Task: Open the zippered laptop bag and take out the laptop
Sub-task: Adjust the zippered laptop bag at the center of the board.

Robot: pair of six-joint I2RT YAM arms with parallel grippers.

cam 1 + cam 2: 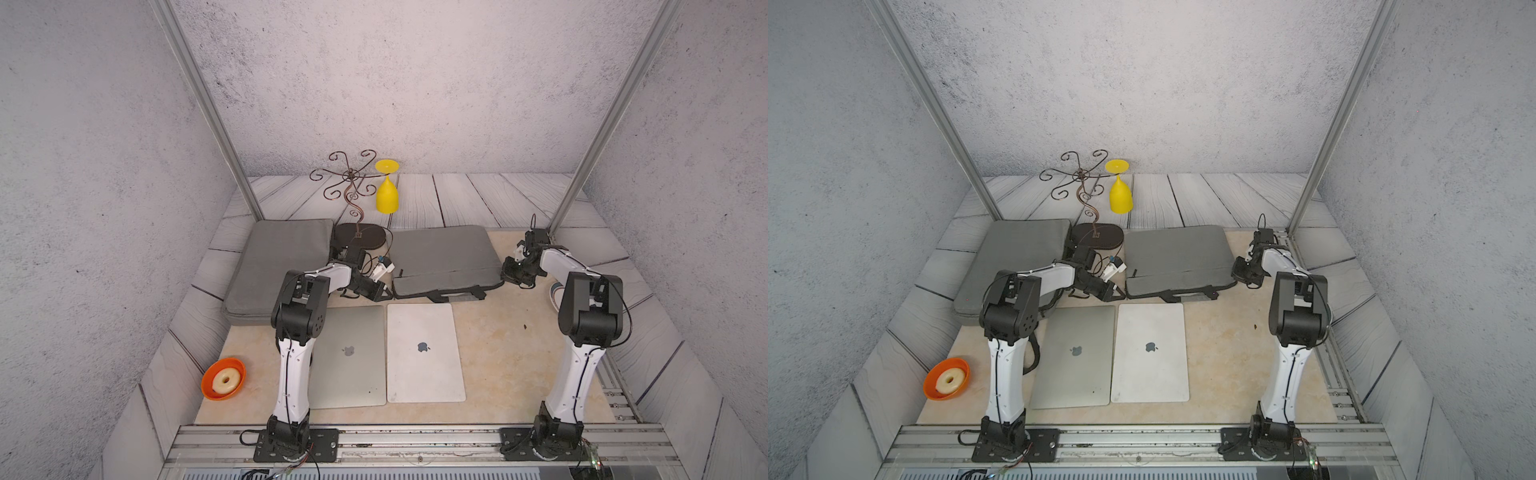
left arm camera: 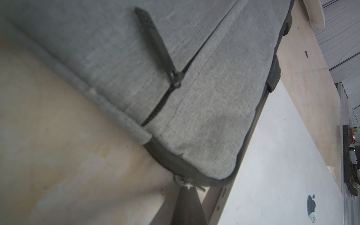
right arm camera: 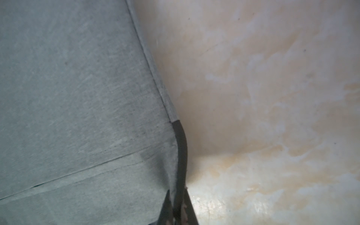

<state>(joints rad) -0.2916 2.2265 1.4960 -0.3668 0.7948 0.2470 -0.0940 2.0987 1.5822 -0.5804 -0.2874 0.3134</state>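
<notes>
The laptop bag (image 1: 442,253), judged soft and limp, was held by its dark corner binding (image 3: 181,148) in the clamped right jaws, its small zipper pull (image 2: 182,180) pinched between the left jaws.

beige tabletop (image 1: 519,353) — zippered laptop bag (image 1: 444,257), second grey bag (image 1: 278,266), silver laptop (image 1: 353,374), white laptop (image 1: 424,374), orange bowl (image 1: 206,384)

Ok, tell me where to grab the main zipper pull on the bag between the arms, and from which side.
Pinch the small metal pull at the laptop bag's rounded near corner on the left arm's side, coming in from outside that corner. There it sticks out past the dark zipper band, clear of fabric. The left tool seems shut on it.
</notes>
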